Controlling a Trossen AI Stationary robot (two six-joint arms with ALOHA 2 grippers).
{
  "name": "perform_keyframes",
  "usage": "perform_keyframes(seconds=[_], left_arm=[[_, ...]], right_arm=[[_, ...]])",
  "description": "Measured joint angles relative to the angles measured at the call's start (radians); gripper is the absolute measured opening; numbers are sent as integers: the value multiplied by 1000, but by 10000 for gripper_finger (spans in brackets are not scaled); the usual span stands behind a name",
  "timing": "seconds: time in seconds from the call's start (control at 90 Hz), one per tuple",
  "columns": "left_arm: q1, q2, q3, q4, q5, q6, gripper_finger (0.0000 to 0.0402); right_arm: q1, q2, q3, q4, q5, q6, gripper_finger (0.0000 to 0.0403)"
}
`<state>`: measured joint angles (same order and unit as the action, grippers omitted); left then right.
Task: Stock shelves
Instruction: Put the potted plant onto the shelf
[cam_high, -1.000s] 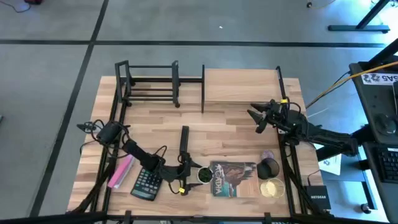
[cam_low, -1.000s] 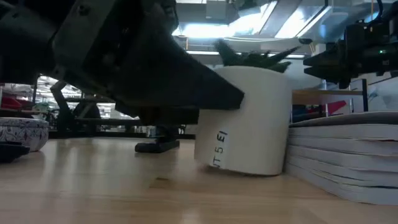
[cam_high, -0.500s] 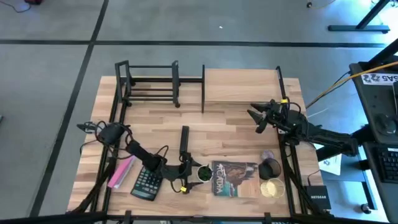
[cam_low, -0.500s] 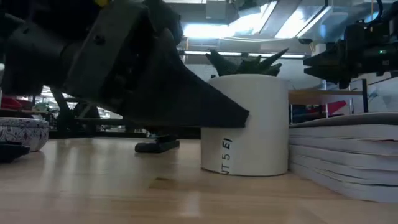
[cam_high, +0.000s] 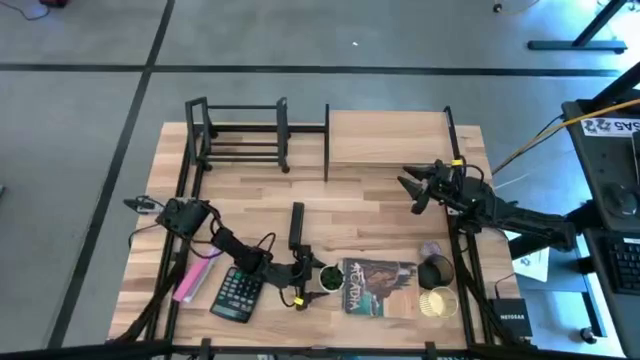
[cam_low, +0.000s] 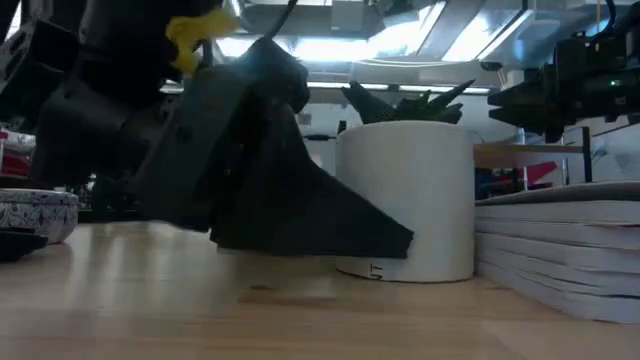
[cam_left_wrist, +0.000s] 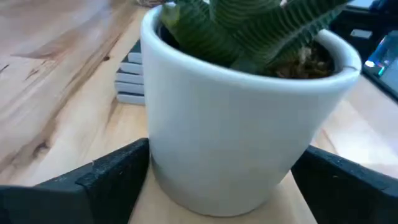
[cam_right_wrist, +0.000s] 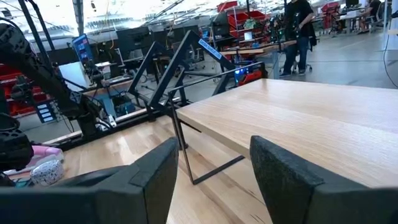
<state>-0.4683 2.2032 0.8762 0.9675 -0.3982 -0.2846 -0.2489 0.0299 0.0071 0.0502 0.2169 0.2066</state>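
Left gripper (cam_high: 312, 279) sits low at the table's near edge, its spread fingers (cam_left_wrist: 115, 171) flanking the white plant pot (cam_left_wrist: 249, 118) without clearly pressing it. Its dark bulk hides only the lower left of the pot in the low view; writing at the pot's base is unreadable. Right gripper (cam_high: 412, 191) hovers spread beside the wooden shelf (cam_high: 388, 138), left of which stands the black rack (cam_high: 240, 132). "NETGEAR" marks a black box (cam_high: 510, 321).

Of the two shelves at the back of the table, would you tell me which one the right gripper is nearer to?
The wood-board shelf: the right gripper hovers just in front of it, open, while the black metal-bar rack stands farther off toward the left arm's side.
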Motion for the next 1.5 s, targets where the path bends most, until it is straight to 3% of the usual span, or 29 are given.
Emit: perform_keyframes(seconds=[0.489, 0.656, 0.733, 0.944, 1.111, 1.267, 1.356, 1.5], left_arm=[[6, 4, 81, -56, -15, 47, 381], [7, 4, 90, -71, -25, 51, 355], [5, 4, 90, -70, -42, 34, 335], [-24, -6, 91, -77, -161, -2, 334], [-40, -96, 91, -170, -280, 14, 334], [4, -246, 92, -306, -389, 144, 334], [69, -343, 114, -336, -383, 242, 334], [245, -434, 191, -367, -259, 395, 334]], right_arm=[[0, 0, 0, 0, 0, 0, 186], [0, 0, 0, 0, 0, 0, 186], [0, 0, 0, 0, 0, 0, 186], [0, 0, 0, 0, 0, 0, 186], [0, 0, 0, 0, 0, 0, 186], [0, 0, 0, 0, 0, 0, 186], [0, 0, 0, 0, 0, 0, 186], [0, 0, 0, 0, 0, 0, 186]])
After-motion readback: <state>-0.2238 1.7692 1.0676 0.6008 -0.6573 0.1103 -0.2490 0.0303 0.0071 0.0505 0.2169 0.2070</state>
